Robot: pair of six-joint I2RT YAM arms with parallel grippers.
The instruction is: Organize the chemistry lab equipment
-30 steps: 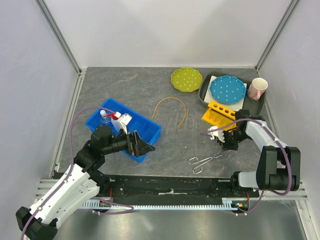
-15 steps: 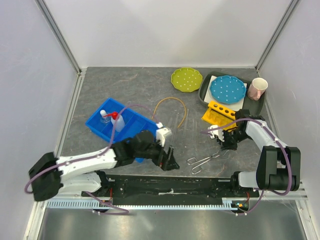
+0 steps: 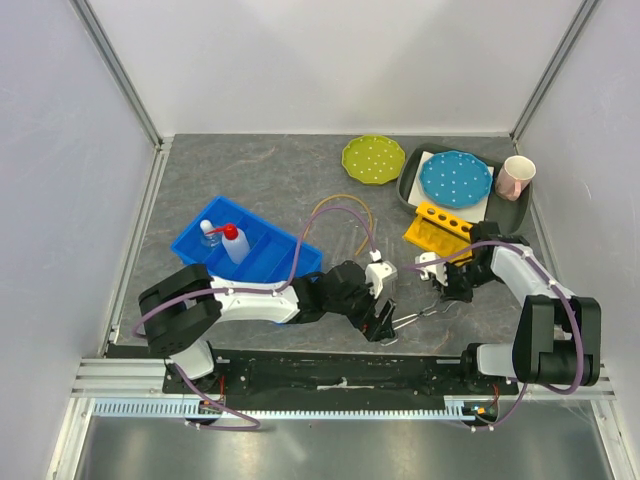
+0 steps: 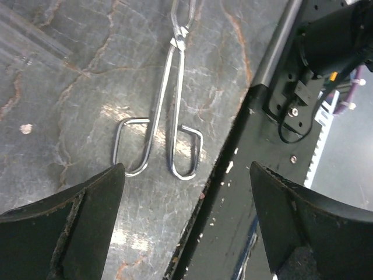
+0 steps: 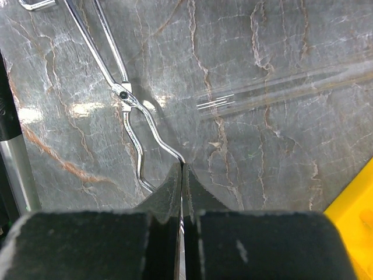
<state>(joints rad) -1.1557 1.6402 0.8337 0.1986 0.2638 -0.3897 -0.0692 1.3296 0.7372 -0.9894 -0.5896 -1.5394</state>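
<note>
In the blue bin (image 3: 268, 246), the bottle (image 3: 232, 244) and little flask (image 3: 209, 232) are put away. On the bench, the tongs (image 4: 166, 111) lie under the wide-open left claw (image 4: 186, 169). The right claw (image 5: 182, 170) is shut, maybe touching their tip. The rubber tube (image 3: 340, 198) and glass tubes (image 5: 274, 87) are left.

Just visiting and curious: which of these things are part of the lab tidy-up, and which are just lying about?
Job: squeeze bottle, stoppered flask, rubber tube, wire tongs, glass tubes.
Lying about: green dotted plate, blue dotted plate, pink cup.
</note>
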